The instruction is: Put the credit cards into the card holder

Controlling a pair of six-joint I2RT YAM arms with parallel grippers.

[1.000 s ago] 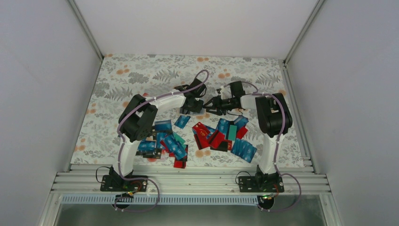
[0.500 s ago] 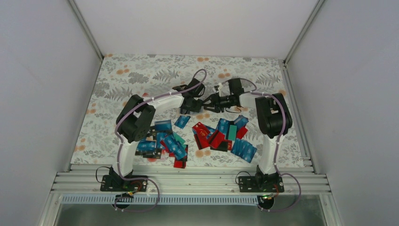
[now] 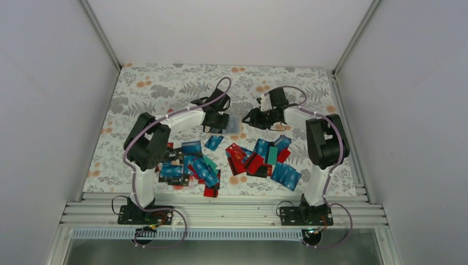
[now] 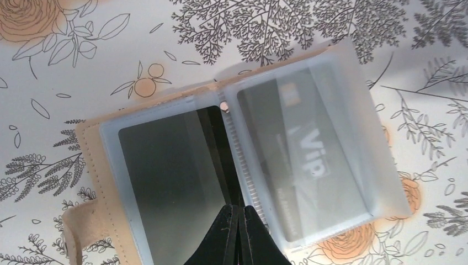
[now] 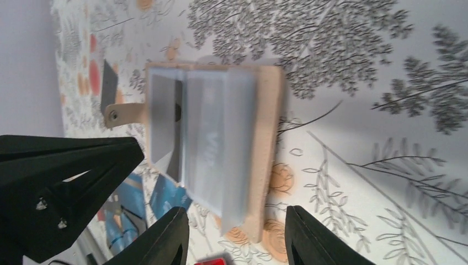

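The beige stitched card holder (image 4: 309, 149), open on the floral table (image 3: 154, 88) just beyond the scattered stiff plastic credit cards (image 3: 256, 157), looks light, floppy and slick-sleeved, best pinned at its spine, where the clenched left gripper (image 4: 238, 212) sits, while the right gripper (image 5: 236, 212) hovers beside it, half-spread and empty.

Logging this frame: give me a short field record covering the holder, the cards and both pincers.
card holder: open on the table, clear sleeves facing up
sleeve contents: a dark card marked VIP
credit cards: loose heap nearer the arm bases, outside the holder
left pincer: shut, tips at the holder's centre fold; whether it grips a sleeve is unclear
right pincer: open, empty, close to the holder
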